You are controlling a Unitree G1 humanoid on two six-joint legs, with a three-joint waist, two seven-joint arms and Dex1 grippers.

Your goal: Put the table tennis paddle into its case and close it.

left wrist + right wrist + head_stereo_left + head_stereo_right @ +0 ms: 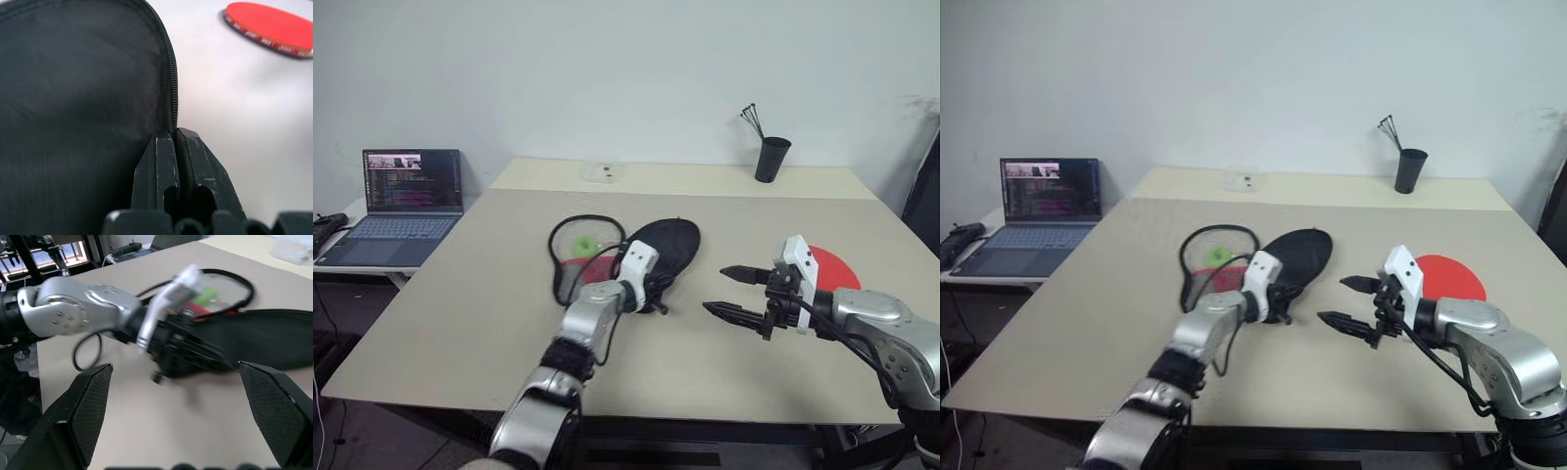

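In the left eye view, the case lies open near the middle of the table, its black half spread toward 1 o'clock and its zipper rim looping toward 10 o'clock, with a small green tag and a bit of red inside that loop. The left gripper sits at the near edge of the black half, at about 6 o'clock of it, with its 2 fingers pressed together. The right gripper hovers above the table at 3 o'clock of the case, fingers spread wide and holding nothing, and the table tennis paddle lies flat just behind it, well apart from the case. The right eye view gives the same layout. In the left wrist view, the left fingers are pinching the zipper edge of the black fabric, and the red paddle lies on the table beyond. In the right wrist view, the 2 right fingertips stand far apart, and the left arm is at the case. I judge that the step in hand is to swing the case's black half open, and the paddle is not yet picked up. The next move asks the right gripper to move in and grip the right edge of the case, so that both grippers hold it open.
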